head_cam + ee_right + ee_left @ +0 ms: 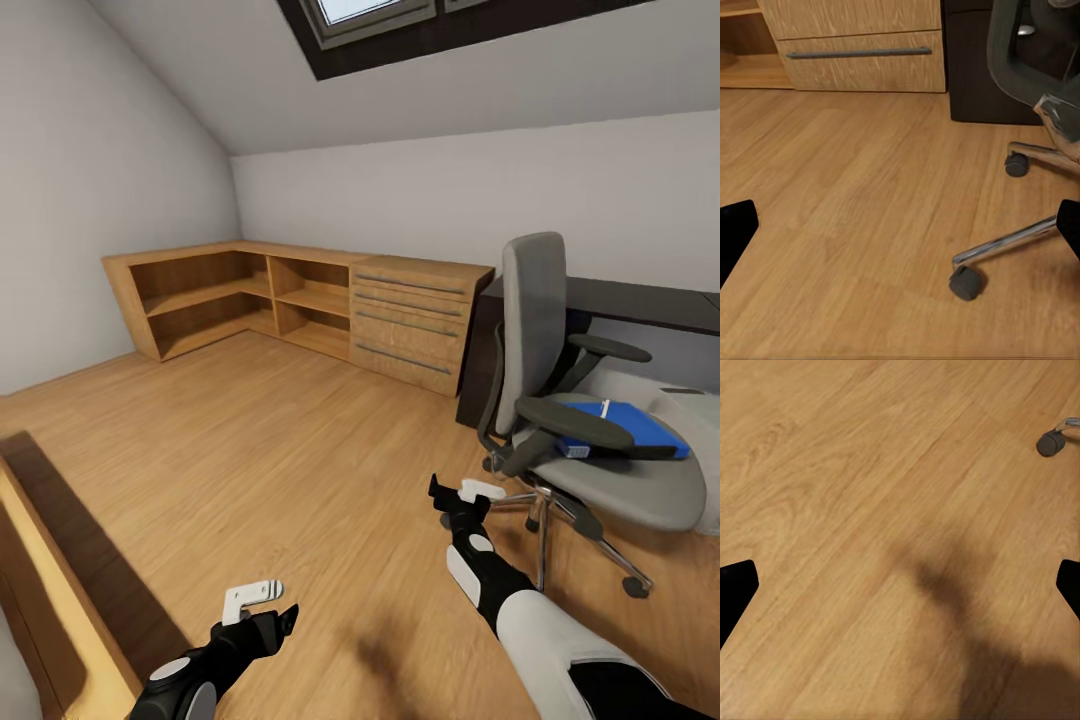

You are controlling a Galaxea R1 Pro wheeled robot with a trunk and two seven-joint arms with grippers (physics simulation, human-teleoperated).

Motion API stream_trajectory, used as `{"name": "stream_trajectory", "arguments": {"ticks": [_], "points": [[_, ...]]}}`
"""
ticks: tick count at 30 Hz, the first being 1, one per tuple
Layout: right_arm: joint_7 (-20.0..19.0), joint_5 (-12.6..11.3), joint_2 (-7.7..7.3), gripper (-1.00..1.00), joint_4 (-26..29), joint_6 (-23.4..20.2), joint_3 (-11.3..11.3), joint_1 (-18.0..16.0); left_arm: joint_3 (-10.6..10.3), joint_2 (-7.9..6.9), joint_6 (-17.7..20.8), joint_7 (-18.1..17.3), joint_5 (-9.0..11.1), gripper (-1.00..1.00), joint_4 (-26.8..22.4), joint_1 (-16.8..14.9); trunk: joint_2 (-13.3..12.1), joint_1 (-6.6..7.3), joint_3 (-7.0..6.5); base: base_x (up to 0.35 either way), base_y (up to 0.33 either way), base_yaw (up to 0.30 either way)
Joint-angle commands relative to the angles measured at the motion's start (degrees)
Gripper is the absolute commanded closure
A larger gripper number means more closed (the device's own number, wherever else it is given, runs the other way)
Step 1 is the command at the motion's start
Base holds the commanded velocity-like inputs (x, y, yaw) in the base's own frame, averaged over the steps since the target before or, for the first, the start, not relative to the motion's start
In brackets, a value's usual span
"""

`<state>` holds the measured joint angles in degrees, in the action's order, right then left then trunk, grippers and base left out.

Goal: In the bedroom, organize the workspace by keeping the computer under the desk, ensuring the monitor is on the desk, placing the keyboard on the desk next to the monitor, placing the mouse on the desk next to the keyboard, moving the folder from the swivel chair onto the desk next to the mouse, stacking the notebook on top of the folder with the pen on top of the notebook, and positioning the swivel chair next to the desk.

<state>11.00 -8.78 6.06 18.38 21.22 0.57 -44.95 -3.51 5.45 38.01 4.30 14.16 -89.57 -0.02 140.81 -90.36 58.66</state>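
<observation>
Both end effectors (275,610) (450,492) spread apart, empty; folder (625,425) on swivel chair (590,440)

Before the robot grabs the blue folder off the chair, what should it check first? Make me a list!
1. Folder lies on the chair seat: ok.
2. Something white lies on the folder, maybe the pen; whether it would slide off: cannot tell.
3. Right hand is open and empty: ok.
4. Left hand is open and empty, over bare floor: ok.
5. Right hand is near the folder: not ok, it hangs low by the chair's chrome legs.
6. The armrest crosses in front of the folder, so a straight reach from this side: not ok.
</observation>
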Motion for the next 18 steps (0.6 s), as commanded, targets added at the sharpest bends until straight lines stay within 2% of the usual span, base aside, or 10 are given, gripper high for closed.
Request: {"name": "stream_trajectory", "arguments": {"ticks": [1, 10, 18], "points": [[-0.1, -0.4, 0.24, -1.00, 0.0, 0.3, 0.0, 0.0, 0.0, 0.00, 0.2, 0.5, 0.6, -1.00, -0.1, 0.0, 0.0, 0.01, 0.04, -0.001, 0.000, 0.000], [-0.1, -0.2, 0.44, -1.00, 0.0, 0.9, 0.3, 0.0, 0.0, 0.00, 0.2, 0.5, 0.5, -1.00, -0.1, 0.0, 0.0, 0.01, 0.03, 0.000, 0.000, -0.004], [-0.1, -0.1, 0.37, -1.00, -0.1, 4.4, 0.3, 0.0, 0.0, 0.00, 0.2, 0.5, 0.5, -1.00, -0.1, 0.0, 0.0, 0.01, -0.38, 0.000, 0.000, -0.137]]}}
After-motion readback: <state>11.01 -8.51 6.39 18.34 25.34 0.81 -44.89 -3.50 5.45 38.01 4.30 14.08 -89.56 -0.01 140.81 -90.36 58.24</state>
